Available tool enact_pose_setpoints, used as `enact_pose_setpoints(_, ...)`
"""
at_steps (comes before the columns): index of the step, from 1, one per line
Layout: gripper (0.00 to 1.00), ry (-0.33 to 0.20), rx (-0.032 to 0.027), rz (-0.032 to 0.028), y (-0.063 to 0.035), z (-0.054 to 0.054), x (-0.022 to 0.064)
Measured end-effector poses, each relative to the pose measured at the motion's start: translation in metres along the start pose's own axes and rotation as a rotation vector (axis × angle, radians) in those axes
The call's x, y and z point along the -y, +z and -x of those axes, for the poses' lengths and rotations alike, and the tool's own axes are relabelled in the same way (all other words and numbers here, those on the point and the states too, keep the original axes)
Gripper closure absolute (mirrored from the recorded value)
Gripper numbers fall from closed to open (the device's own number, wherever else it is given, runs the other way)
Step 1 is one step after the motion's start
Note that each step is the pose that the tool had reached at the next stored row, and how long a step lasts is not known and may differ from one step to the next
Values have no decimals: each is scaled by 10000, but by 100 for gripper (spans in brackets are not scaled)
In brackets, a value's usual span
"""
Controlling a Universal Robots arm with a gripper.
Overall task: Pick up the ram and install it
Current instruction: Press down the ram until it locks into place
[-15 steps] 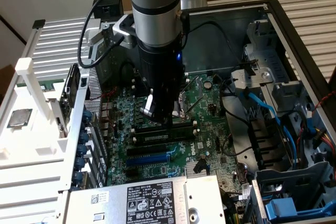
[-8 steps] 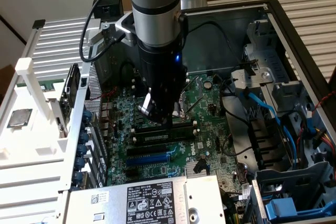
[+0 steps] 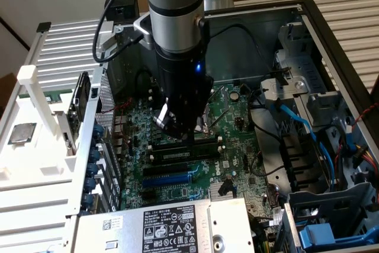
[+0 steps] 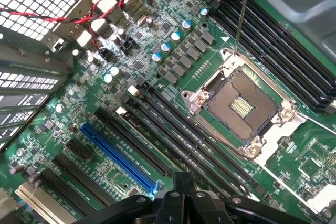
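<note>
A: Where is the gripper [image 3: 177, 127]?

B: It hangs low inside the open case [image 3: 331, 45], just above the black memory slots [image 3: 180, 153] of the motherboard [image 3: 234, 146]. The jaws are pressed together, and I see nothing between them.

A: And the ram [image 3: 80, 102]?

B: I take it for the stick that stands on its edge in the black memory slots of the motherboard. It is inside the case, just under the gripper. A small silver chip [image 3: 22, 133] lies on the white rack, at the exterior view's left.

A: What stands between the rack and the gripper?

B: The perforated case wall [image 3: 105, 102]. A black cable [image 3: 109, 13] loops beside the arm.

A: What is around the slots?

B: In the wrist view, the gripper [image 4: 184, 184] is over the slots [image 4: 199, 140]. The CPU socket [image 4: 244, 103] is beside them, with its thin lever [image 4: 240, 22] raised. A blue slot [image 4: 118, 156] runs on the other side, and red and black wires [image 4: 100, 9] lie farther away.
</note>
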State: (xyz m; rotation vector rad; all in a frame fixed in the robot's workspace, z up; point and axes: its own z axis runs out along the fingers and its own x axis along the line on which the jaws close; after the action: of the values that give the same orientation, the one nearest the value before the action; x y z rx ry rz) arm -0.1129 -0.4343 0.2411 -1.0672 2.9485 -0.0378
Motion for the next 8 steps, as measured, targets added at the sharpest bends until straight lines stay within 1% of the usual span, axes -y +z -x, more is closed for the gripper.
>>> enact_pose_setpoints(8, 90, 1134, -35, -5, 0, 0, 0)
